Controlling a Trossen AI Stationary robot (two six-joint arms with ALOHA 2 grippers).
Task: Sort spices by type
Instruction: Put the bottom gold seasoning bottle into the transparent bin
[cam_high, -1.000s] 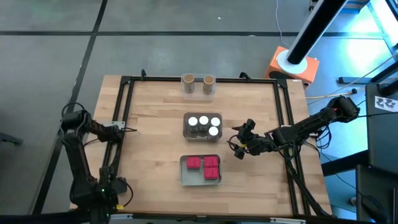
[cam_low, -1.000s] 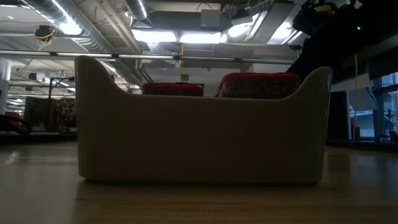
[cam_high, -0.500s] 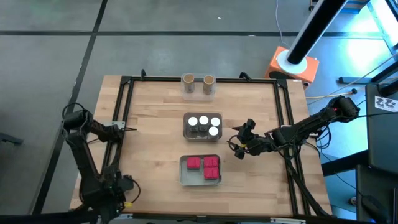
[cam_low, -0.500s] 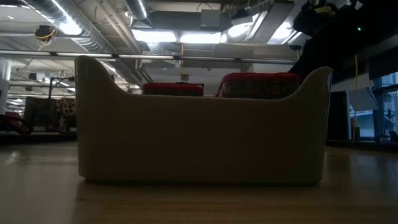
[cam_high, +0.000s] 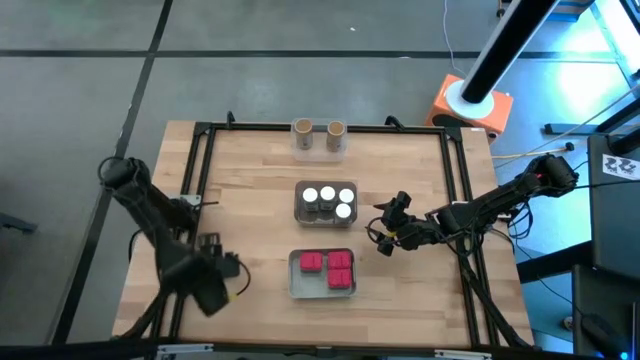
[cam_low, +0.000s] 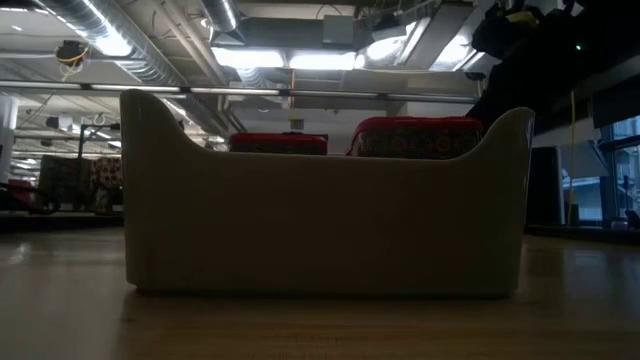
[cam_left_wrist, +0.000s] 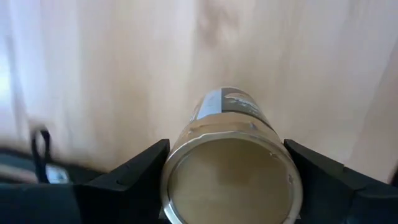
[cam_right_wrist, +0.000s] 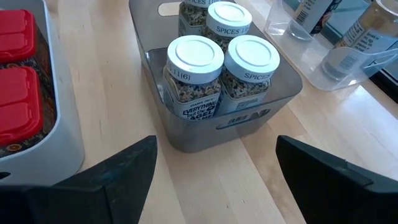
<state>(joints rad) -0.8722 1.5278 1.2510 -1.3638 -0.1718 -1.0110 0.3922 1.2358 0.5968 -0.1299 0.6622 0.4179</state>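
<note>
My left gripper (cam_high: 222, 280) hangs over the near left part of the table, shut on a tan-topped brown spice cylinder (cam_left_wrist: 229, 155). Two more brown cylinders (cam_high: 319, 131) stand in a clear tray at the far edge. Dark jars with white lids (cam_high: 328, 198) fill a grey tray (cam_right_wrist: 211, 134) at mid-table. Red boxy spices (cam_high: 330, 266) sit in a white tray (cam_high: 294, 275). My right gripper (cam_high: 385, 240) waits open, to the right of these two trays and pointing at them. My left gripper pinches the cylinder between its two fingers, one on each side just below the tan lid's rim (cam_left_wrist: 169, 163). The fingers come from above, pointing down. The cylinder hangs upright, lid up, clear of the wooden table.
A black frame rail (cam_high: 200, 180) runs along the table's left side, another along the right (cam_high: 462, 200). Bare wood lies between my left gripper and the white tray. In the low view the white tray's wall (cam_low: 320, 210) fills the picture, with red box tops (cam_low: 415, 135) above it.
My left gripper has swung from the near left corner, outside the rail, toward the table's right and a little up, and now stands over the wood left of the white tray.
</note>
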